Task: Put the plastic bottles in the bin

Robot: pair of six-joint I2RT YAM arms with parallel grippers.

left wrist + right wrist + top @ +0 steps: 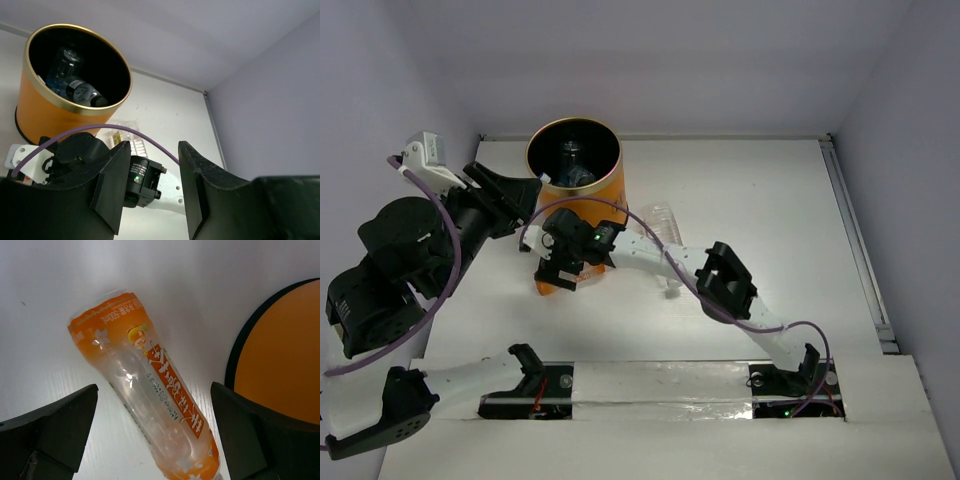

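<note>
Where covered by the right arm in the top view, shows only a sliver of the orange bottle, lying on the table just in front of the bin. Shows far more of it from the right wrist: flat on the white surface, label up, aslant, with 1 end cut off by the lower edge. Frames it with the right gripper spread wide, 1 dark finger on each side, both apart from the plastic, grasping nothing. Catches the bin's orange wall at the right edge of that view, near the bottle; cannot tell whether touching. Finds the left gripper released too, raised beside the bin's left side, with nothing held between its 2 fingers. Looks past them into the bin's black interior at 2 bottles: 1 clear bottle and 1 black-capped bottle, labels hard to read in the dark. Spots 1 loose clear bottle on the table right of the bin, largely hidden behind the right arm in both the top and left wrist views.
</note>
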